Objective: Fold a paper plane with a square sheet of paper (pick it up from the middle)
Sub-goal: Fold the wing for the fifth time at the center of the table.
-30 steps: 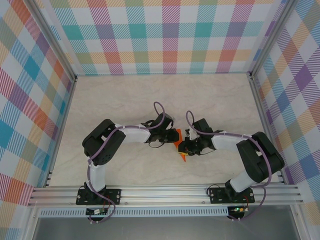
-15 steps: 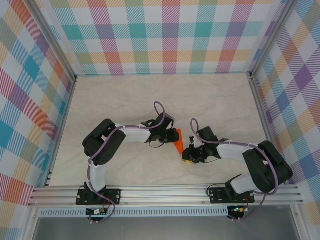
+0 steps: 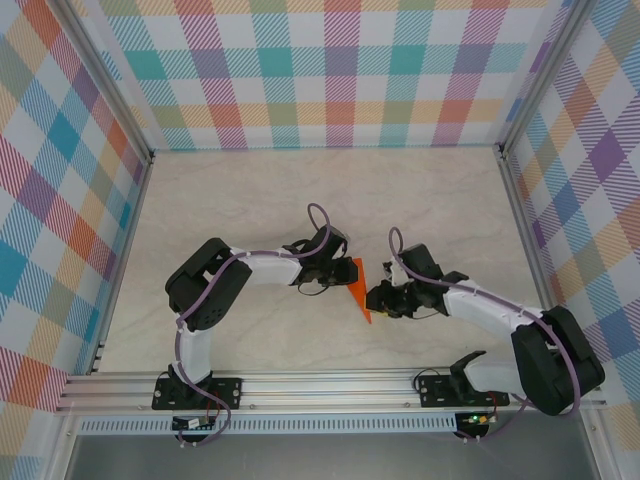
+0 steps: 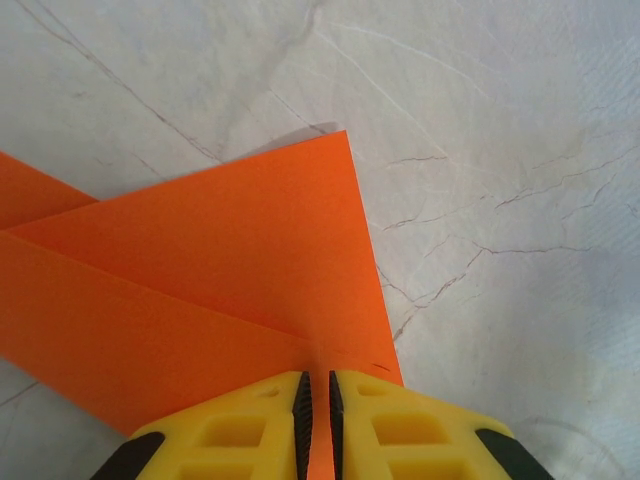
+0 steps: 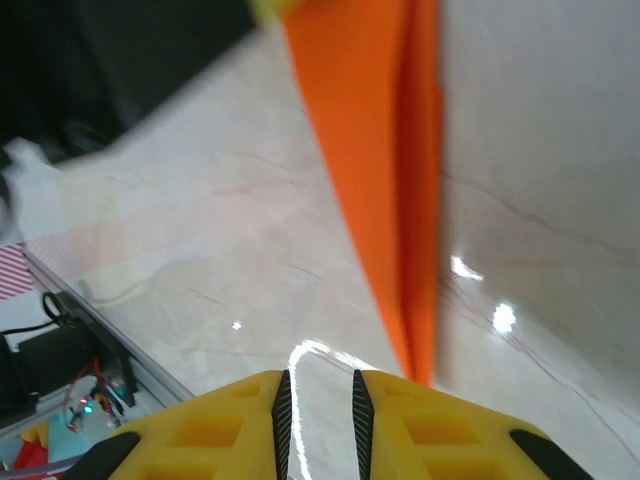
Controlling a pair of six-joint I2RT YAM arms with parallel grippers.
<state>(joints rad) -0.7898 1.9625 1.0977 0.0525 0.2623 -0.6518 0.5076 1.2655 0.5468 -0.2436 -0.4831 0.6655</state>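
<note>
The orange paper plane [image 3: 356, 290] is a slim pointed dart, its tip toward the near edge, in the middle of the table between the two arms. In the left wrist view the paper plane [image 4: 200, 270] shows layered folds and a diagonal crease. My left gripper [image 3: 341, 272] is shut on its upper end, and the orange sheet runs into the narrow slit of the left gripper [image 4: 316, 378]. My right gripper [image 3: 376, 298] sits just right of the tip. The right gripper [image 5: 319, 375] is slightly open and empty, and the paper plane [image 5: 385, 180] passes beside its right finger [image 5: 440, 420].
The marbled table [image 3: 250, 200] is walled by plaid panels on three sides. An aluminium rail [image 3: 330, 385] with both arm bases runs along the near edge. Bare tabletop lies behind and to the left of the arms.
My right gripper has drawn back up and to the right, off the paper. The dart now shows full length, its tip free. The left gripper has stayed put, holding it.
</note>
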